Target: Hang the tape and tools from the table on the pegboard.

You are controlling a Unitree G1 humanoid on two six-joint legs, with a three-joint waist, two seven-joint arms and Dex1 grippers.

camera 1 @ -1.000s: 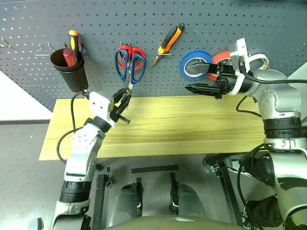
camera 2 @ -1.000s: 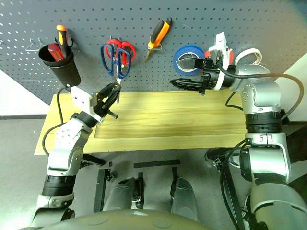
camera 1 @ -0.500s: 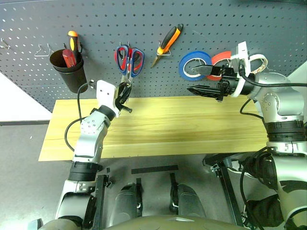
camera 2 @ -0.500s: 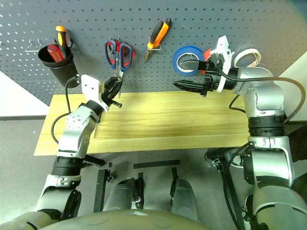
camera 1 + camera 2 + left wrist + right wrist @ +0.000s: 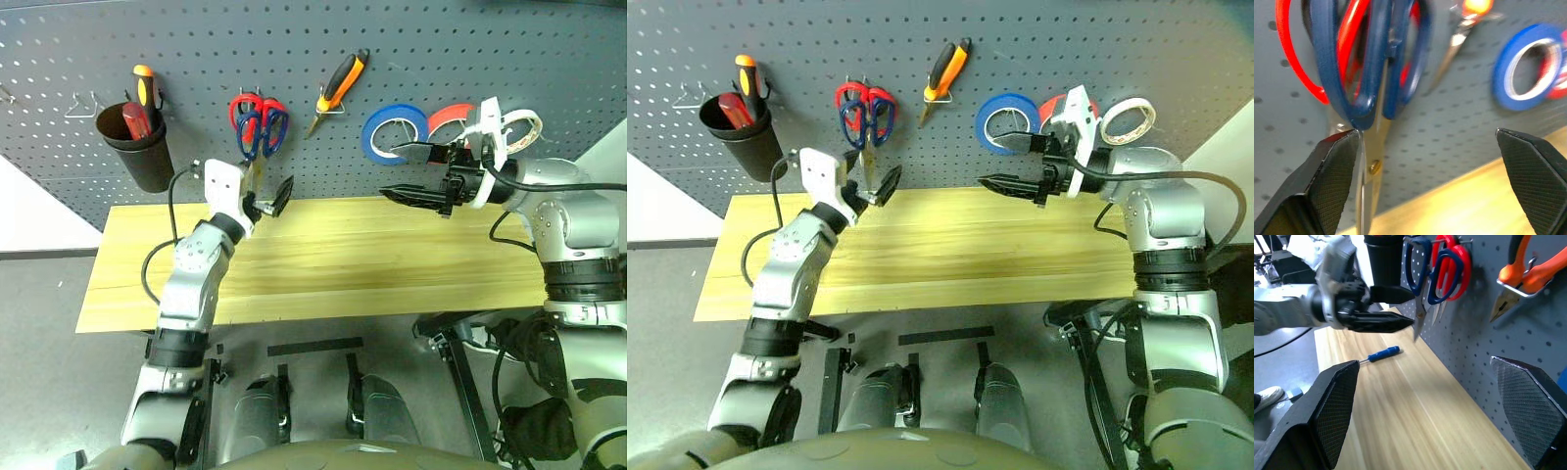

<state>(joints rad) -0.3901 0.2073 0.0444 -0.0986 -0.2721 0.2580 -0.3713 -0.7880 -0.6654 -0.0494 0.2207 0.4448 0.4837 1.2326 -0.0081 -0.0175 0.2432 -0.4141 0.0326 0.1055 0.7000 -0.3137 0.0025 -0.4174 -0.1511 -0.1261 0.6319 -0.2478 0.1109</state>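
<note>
Head view: your left pincer (image 5: 266, 197) gapes open just below the dark-blue scissors (image 5: 261, 130) hanging on the pegboard (image 5: 549, 59); right pincer (image 5: 409, 171) open beside the hung blue tape (image 5: 394, 133); pliers (image 5: 339, 88) hung.
Left wrist: scissors above your spread fingers (image 5: 1332, 181).
Right wrist: blue screwdriver (image 5: 1382, 354) lies on the tabletop (image 5: 1415, 426).

The left gripper (image 5: 266, 196) now stands with its fingers spread wide; a few seconds ago they were clamped on the blades of the dark-blue-handled scissors (image 5: 261, 132). The scissors now hang free on the pegboard (image 5: 441, 49), in front of the red-handled scissors (image 5: 242, 106), handles above the gripper and blade tips just beside its left finger. Previously they hung lower and tilted in the grip. The left arm is now closer to the board.
</note>
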